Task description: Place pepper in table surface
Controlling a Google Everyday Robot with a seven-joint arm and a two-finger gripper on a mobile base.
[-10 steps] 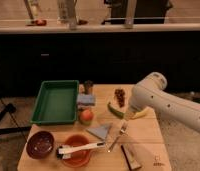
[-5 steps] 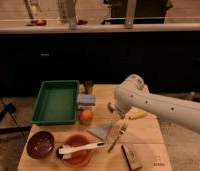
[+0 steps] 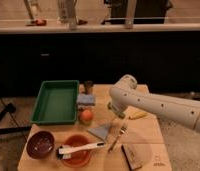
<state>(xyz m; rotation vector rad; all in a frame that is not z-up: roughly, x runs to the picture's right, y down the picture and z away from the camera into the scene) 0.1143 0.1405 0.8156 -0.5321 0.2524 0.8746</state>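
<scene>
White arm (image 3: 158, 105) is reaching in from the right across the back-right part of the bench (image 3: 145, 137), and its rounded wrist is sitting just right of the blue sponge (image 3: 85, 100). The end effector (image 3: 117, 116) is hanging down under the wrist, low over the bench middle, released with fingers spread and nothing showing between them. It is hovering just above the grey-blue wedge (image 3: 100, 131) and the fork (image 3: 115, 140), right of the orange fruit (image 3: 86, 116). The pepper is partly showing by the gripper fingers, lying on the bench right of the orange fruit. A yellow curved piece (image 3: 138, 115) is poking out from under the arm on the right, lying flat on the wood. The green tray (image 3: 55, 102) is sitting at the back left, with a dark cup (image 3: 88, 86) behind the sponge. The front left is holding a brown bowl (image 3: 40, 144) and an orange bowl (image 3: 77, 152), with a white-handled brush (image 3: 85, 148) lying across the orange bowl. A wooden block (image 3: 132, 156) is lying at the front right edge.
</scene>
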